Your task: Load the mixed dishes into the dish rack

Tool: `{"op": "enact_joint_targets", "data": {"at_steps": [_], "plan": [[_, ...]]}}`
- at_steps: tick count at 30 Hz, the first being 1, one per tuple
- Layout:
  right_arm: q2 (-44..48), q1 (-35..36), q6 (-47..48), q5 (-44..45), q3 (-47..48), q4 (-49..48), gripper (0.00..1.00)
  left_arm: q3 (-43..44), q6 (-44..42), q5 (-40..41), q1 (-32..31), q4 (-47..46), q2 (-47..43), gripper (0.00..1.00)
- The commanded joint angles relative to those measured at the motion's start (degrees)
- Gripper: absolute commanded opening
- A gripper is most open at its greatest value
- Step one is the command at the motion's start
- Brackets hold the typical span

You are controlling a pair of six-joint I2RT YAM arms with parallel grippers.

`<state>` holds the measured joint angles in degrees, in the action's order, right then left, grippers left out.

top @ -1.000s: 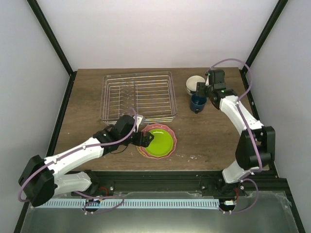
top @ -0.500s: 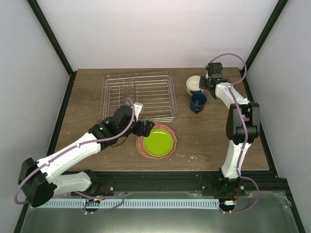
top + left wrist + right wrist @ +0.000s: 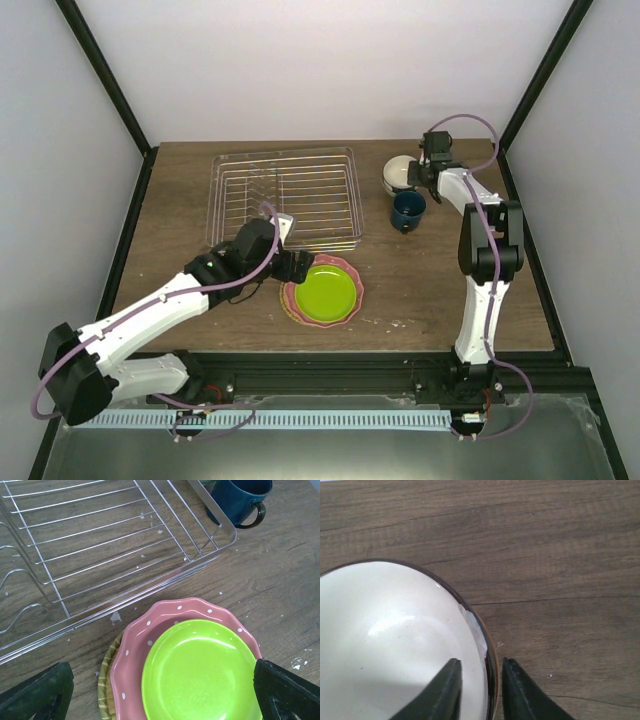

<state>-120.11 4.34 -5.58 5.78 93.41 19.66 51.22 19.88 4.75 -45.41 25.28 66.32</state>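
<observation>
Your right pincer (image 3: 479,680) is straddling the rim of the cream bowl (image 3: 385,645) at the far right of the counter (image 3: 430,280), one finger inside and one outside. The gap is narrow, and you cannot tell whether it is pinching yet. The dark blue mug (image 3: 407,210) is sitting just near of that bowl. Your left pincer (image 3: 298,268) is hovering wide apart over the lime-green plate (image 3: 200,675), which is lying on the pink scalloped plate (image 3: 165,615) just near of the dish rack (image 3: 356,200).
</observation>
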Motion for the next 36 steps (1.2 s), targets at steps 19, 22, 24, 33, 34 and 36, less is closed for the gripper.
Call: {"op": "enact_joint_targets", "data": {"at_steps": [19,22,24,33,34,36], "plan": [[4.35,-0.41,2.5,-0.89,8.76,1.5,0.01,4.32,-0.64,-0.59,0.07,-0.73,3.45,1.0],[7.73,-0.39,3.18,-1.72,9.41,1.25,0.01,5.43,-0.55,-0.16,0.1,-1.39,4.24,1.0],[10.86,-0.24,3.59,-2.17,7.74,0.41,0.01,6.46,-0.3,1.43,0.14,-1.5,4.98,1.0],[26.24,9.36,7.76,5.84,-10.25,-8.21,0.01,13.27,-1.1,5.78,0.21,-2.59,8.13,1.0],[27.73,11.1,8.09,7.14,-11.87,-8.89,0.01,13.94,-1.15,6.22,0.23,-2.86,8.33,1.0],[30.28,14.69,8.13,10.34,-15.03,-9.89,0.01,15.11,-1.24,7.22,0.36,-3.04,8.7,1.0]]}}
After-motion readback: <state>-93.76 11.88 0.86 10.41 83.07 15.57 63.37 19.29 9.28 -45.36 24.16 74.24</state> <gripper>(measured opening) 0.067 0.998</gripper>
